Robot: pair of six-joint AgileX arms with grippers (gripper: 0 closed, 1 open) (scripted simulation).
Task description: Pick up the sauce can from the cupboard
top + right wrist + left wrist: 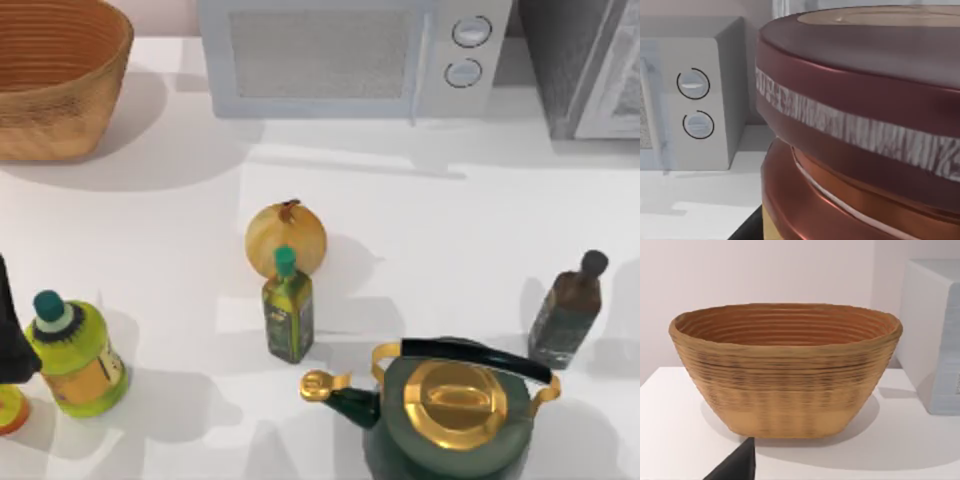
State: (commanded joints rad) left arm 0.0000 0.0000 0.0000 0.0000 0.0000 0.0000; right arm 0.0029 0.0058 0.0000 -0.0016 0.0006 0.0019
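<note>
The table (450,220) is a plain, smooth white top, and a pale wall stands behind it.

Nearest, well in front of the microwave (350,55), sits a round, glossy dark green kettle (450,420) with a polished gold lid and a black arched handle. In the same near band, far to the microwave's left in the top view, stands a squat yellow-green bottle (75,350) with a teal cap. The dark left arm (10,330) is beside it at the table's left edge. A dark corner of the left gripper (737,465) shows in the left wrist view; whether it is spread or pressed together I cannot tell.

A little farther in stand a square olive-green bottle (288,315) with a green cap and, off to the right, a dark brown bottle (567,310) with a black cap. Just behind the green-capped one lies a tan, papery onion (286,238), straight in front of the microwave.

At the back, the microwave is a white box with two round dials. A ribbed, woven wicker basket (55,80) sits to its left. The grey speckled cupboard (575,70) with a pale framed door sits to its right.

The sauce can (865,125) sits very close to the right wrist camera, with the microwave's dial side beyond it. It has a maroon rim, a tan top and a coppery side. A dark edge of the right gripper (747,227) shows beneath it; whether it pinches the can I cannot tell.
</note>
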